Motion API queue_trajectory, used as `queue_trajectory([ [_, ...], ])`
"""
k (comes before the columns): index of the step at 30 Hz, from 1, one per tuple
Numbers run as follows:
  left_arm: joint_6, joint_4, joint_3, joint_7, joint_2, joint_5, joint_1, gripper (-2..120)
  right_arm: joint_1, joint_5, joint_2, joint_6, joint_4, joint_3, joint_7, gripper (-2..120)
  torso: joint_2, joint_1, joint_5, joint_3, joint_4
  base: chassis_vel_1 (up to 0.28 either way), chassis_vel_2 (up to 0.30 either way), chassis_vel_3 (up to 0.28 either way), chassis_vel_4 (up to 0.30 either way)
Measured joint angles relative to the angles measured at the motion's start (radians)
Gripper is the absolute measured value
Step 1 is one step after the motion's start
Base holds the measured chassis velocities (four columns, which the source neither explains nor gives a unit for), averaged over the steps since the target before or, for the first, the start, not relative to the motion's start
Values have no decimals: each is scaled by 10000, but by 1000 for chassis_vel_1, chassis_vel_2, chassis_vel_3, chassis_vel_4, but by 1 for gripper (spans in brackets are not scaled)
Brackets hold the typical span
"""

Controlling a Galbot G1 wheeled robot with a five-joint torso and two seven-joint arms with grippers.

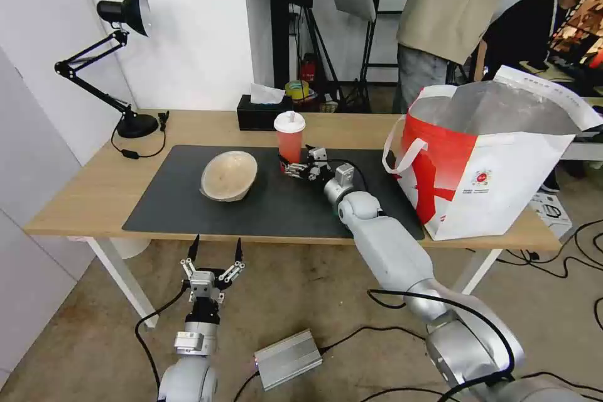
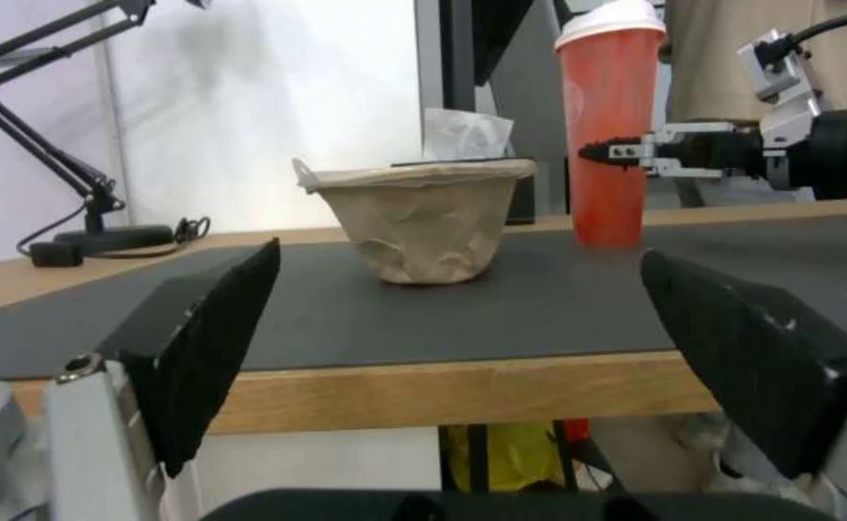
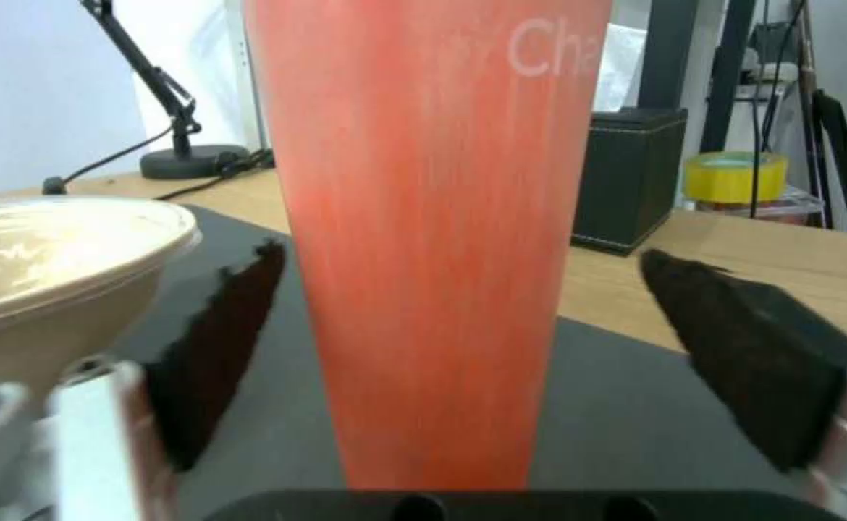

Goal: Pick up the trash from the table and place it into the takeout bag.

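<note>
Grasp step: right claw (image 1: pixel 293 169) spread open around the red cup (image 1: pixel 289 136) standing on the desk (image 1: pixel 75 195) mat, not gripping; next it must close, lift, carry to bag (image 1: pixel 496 157); left claw (image 1: pixel 214 250) open, idle in front of desk.

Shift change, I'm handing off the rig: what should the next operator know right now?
Right gripper: open, jaws either side of the red cup on the grey mat, not yet closed.
Left gripper: open, idle in front of the table edge.
Beige bowl: on the mat, left of the cup.
Takeout bag: open at the table's right end; contents unseen.
Left to do: bag the cup and bowl.
</note>
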Motion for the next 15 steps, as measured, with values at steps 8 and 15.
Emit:
queue_trajectory([
  [8, -9, 18, -12, 0, -12, 2, -4, 100, 37, -1, 22, 29, -84, 32, -69, 61, 0, -1, 0, 0, 2, 0, 0, 0, 0],
  [15, -13, 24, -23, 0, -25, 3, -15, 100, 41, 1, 28, 35, -88, 50, -89, 34, -1, -1, 0, 0, 1, 0, 0, 0, 0],
])
